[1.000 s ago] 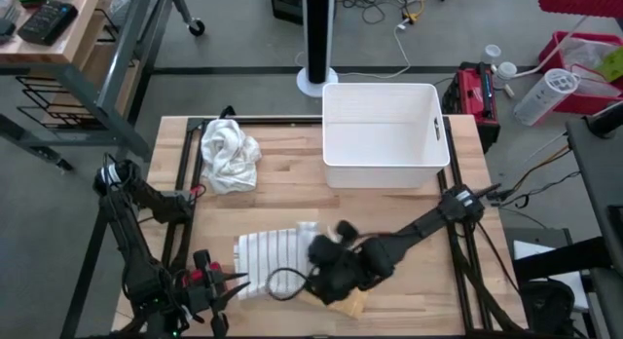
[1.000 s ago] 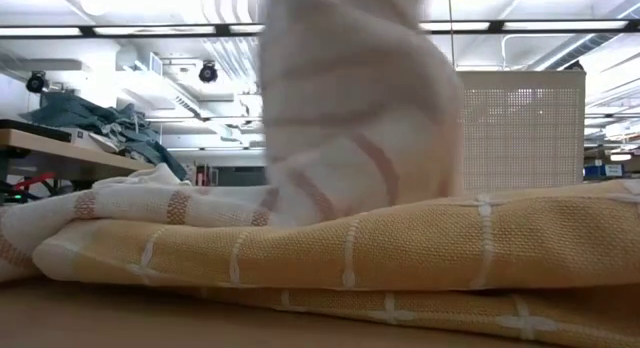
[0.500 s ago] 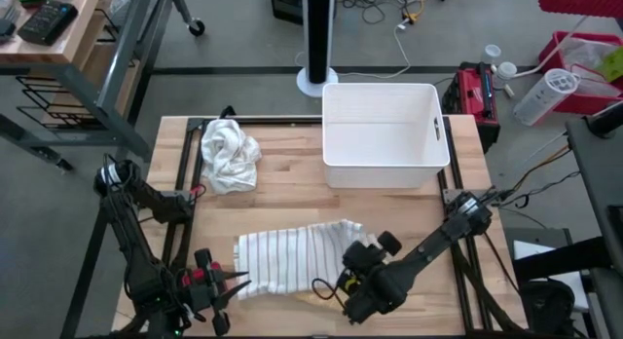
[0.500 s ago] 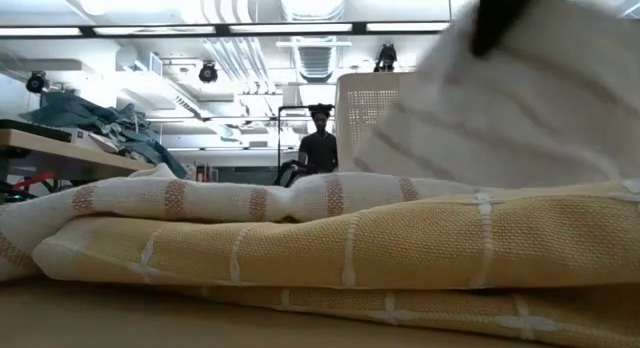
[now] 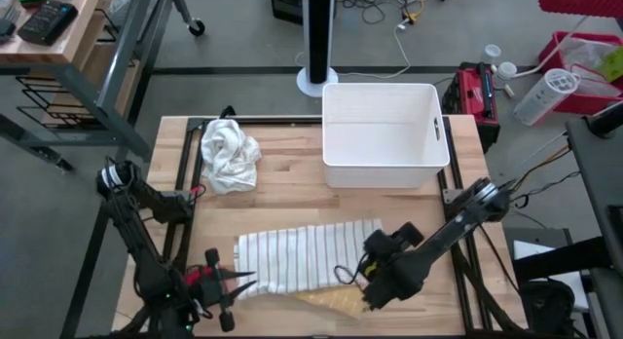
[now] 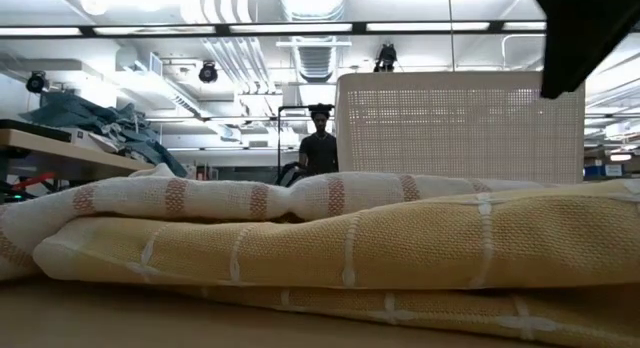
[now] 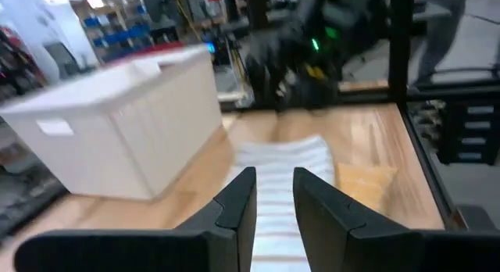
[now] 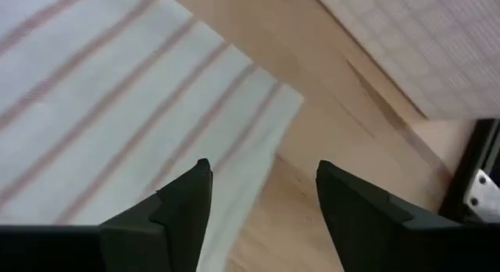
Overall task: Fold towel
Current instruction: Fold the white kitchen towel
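High view: towel [image 5: 307, 258] apparently just left of right end effector [image 5: 371, 277]

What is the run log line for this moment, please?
striped towel: spread flat on table | right end effector: open, above towel corner, holding nothing | left end effector: moving at near edge

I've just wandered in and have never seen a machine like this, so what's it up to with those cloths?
The robot is folding towels. Its right gripper hangs over the right end of the white striped towel, jaws open and holding nothing. That towel lies flat across a yellow checked cloth on the wooden table. The left gripper is moving above the towel's left end. A crumpled white cloth and an empty white plastic bin sit further back.
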You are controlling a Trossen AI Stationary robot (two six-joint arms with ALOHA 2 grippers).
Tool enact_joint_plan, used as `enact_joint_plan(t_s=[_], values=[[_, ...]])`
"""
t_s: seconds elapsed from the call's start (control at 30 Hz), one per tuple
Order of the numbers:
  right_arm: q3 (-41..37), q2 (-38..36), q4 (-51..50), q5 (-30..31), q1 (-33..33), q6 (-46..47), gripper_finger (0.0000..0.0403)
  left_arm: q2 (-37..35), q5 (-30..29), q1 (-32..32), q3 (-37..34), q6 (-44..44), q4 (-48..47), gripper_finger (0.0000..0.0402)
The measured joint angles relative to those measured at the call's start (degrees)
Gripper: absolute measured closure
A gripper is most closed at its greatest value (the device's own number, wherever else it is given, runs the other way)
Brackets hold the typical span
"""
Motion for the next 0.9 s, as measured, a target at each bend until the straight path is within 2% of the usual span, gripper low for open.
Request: enact_joint_plan(t_s=[0.1, 0.23, 0.33, 0.57, 0.7, 0.9], values=[[-7.63, -6.46, 5.04, -3.04, 0.09, 0.97, 0.018, 0.0, 6.61, 2.45, -0.39, -0.21, 1.25, 0.0324], [-19.8, -14.86, 21.23, -5.01, 0.27, 1.83, 0.0186, 0.36, 13.51, 6.37, -0.4, 0.0, 2.93, 0.0324], [-27.98, -18.3, 29.73, -6.52, 0.29, 4.43, 0.0187, 1.53, 17.06, 8.76, -0.4, 1.73, 5.31, 0.0324], [-39.23, -18.71, 37.33, -9.33, 0.66, 11.64, 0.017, 3.94, 18.06, 12.67, -0.42, 1.58, 7.64, 0.0324], [-44.67, -18.71, 46.98, -10.21, 0.97, 12.12, 0.0162, 4.86, 19.05, 15.06, -0.42, -0.16, 7.25, 0.0325], [-51.07, -19.32, 59.87, -7.37, 1.08, 11.04, 0.0158, 8.99, 33.99, 20.96, -3.04, -3.52, 7.29, 0.0325]])
